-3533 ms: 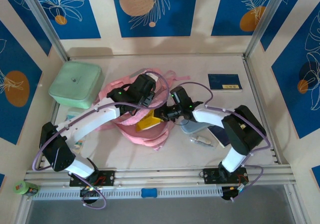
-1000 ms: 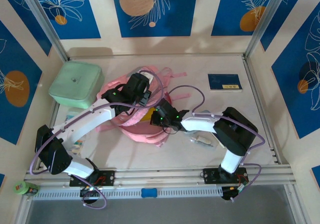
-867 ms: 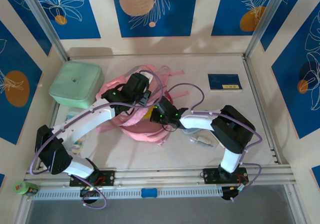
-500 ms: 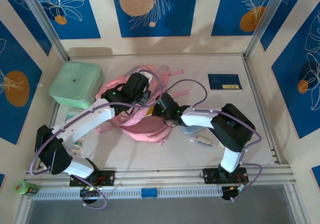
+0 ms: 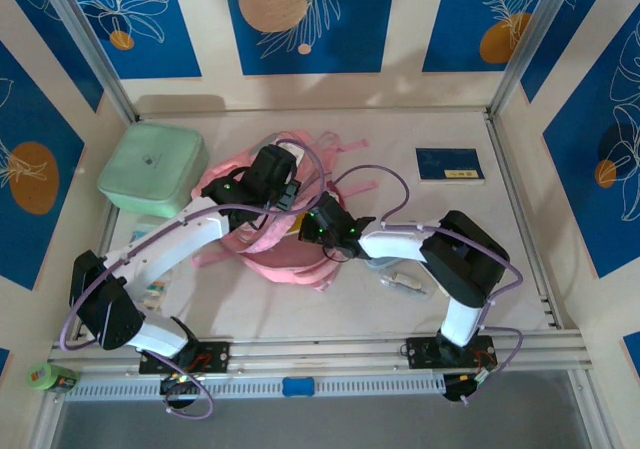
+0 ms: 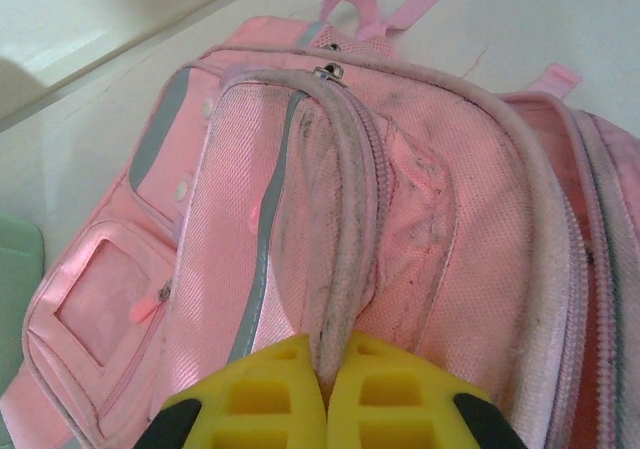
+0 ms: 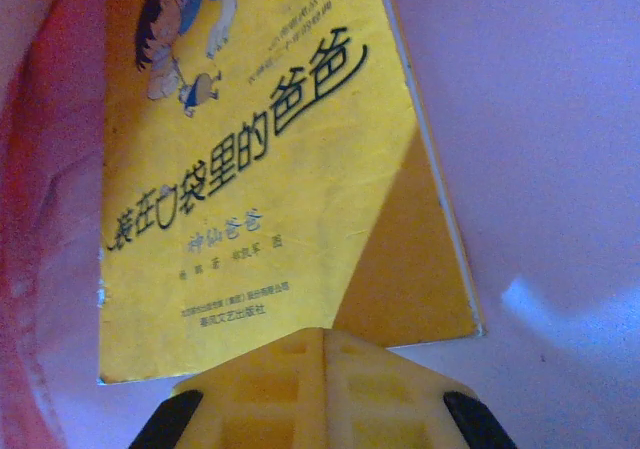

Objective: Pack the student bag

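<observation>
The student bag, a soft pink backpack, lies mid-table with its straps spread toward the back. My left gripper is shut on the grey-edged zipper rim of the student bag and holds that flap up. Reaching in from the right, my right gripper has gone into the opening. In the right wrist view a yellow book with Chinese print lies flat on the pink lining. The right gripper is shut, its tips over the book's lower edge, and the book is not between the fingers.
A mint-green lidded box stands at the back left, close to the bag. A dark blue booklet lies at the back right. A grey-blue pencil case and a small pen-like item sit under the right forearm.
The yellow book, held in the bag's mouth earlier, now lies inside it. My right gripper has moved down into the opening. The left gripper keeps its hold on the rim.
</observation>
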